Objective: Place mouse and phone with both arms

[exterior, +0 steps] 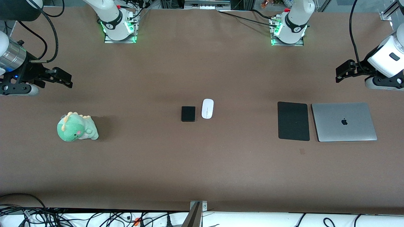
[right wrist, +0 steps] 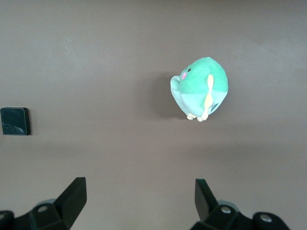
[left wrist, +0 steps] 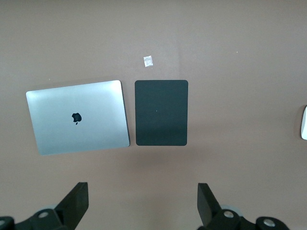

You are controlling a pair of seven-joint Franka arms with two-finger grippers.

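Note:
The white mouse [exterior: 207, 108] and the black phone [exterior: 188, 113] lie side by side at the table's middle, the phone toward the right arm's end. My left gripper [exterior: 337, 74] hangs open and empty above the table at the left arm's end; its wrist view [left wrist: 142, 203] shows only the mouse's edge [left wrist: 304, 129]. My right gripper [exterior: 70, 80] hangs open and empty above the table at the right arm's end. Its wrist view [right wrist: 140, 201] shows the phone [right wrist: 15, 121] off to one side. Both grippers are well away from the mouse and the phone.
A black mouse pad [exterior: 293, 121] and a closed silver laptop [exterior: 344, 121] lie side by side toward the left arm's end. A green plush dinosaur [exterior: 76, 127] sits toward the right arm's end. A small scrap of tape [left wrist: 148, 60] lies by the pad.

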